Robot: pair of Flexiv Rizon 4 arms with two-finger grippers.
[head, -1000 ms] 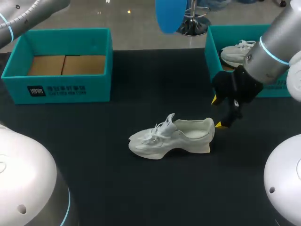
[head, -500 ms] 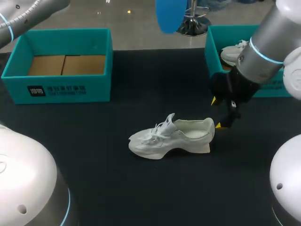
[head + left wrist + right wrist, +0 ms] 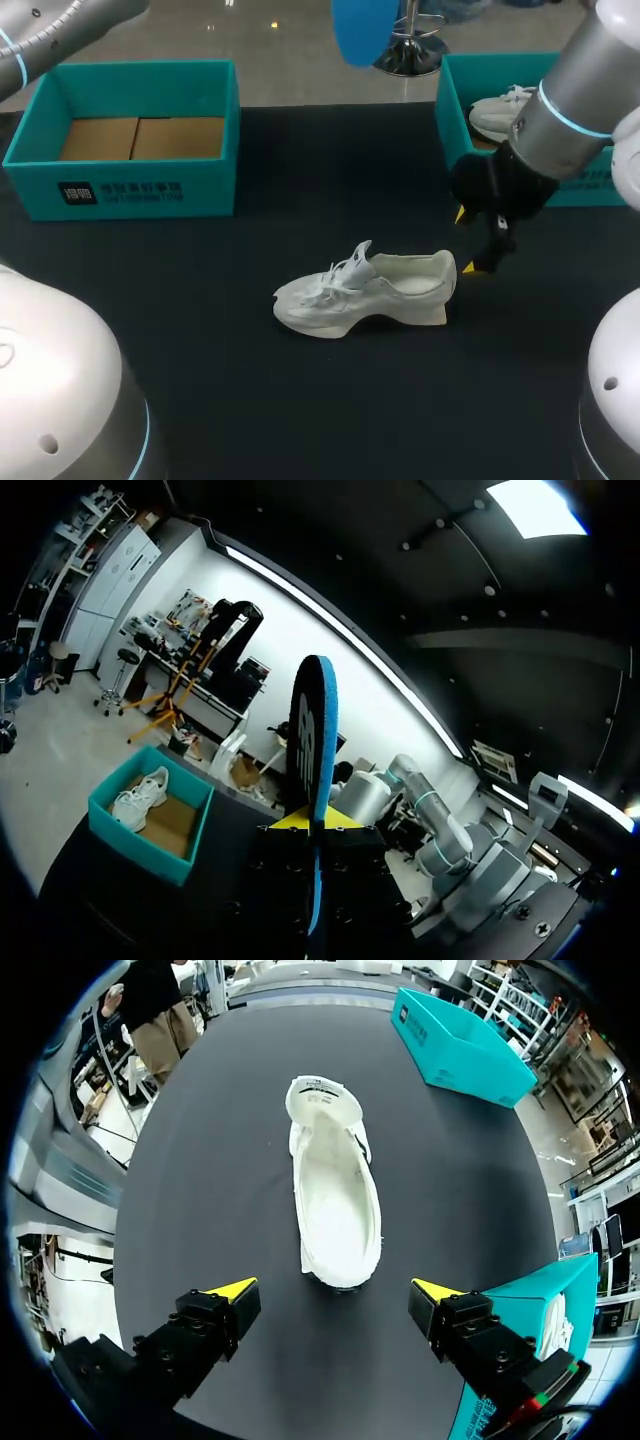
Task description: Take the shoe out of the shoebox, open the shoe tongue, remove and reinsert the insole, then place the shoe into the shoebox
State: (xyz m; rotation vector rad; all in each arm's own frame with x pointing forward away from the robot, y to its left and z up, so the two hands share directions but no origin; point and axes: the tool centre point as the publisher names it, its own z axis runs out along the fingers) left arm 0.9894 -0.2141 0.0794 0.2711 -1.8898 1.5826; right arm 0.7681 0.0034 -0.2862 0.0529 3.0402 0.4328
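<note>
The white shoe [image 3: 365, 290] stands on its sole, tongue raised. Just behind its heel the right gripper [image 3: 463, 240] is spread wide. The left gripper [image 3: 310, 822] pinches the blue insole [image 3: 313, 730].

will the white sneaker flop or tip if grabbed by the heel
The white lace-up sneaker is likely light; its thick sole should keep it stiff. The thin heel collar may buckle. Standing upright on its sole, tipping seems unlikely.

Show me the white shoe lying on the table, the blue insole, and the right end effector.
white shoe [image 3: 360, 295], head view, on its midfoot side.
blue insole [image 3: 314, 720], left wrist view, on its thin edge above the yellow tips.
right end effector [image 3: 463, 240], head view, midway between its yellow tips.
</note>
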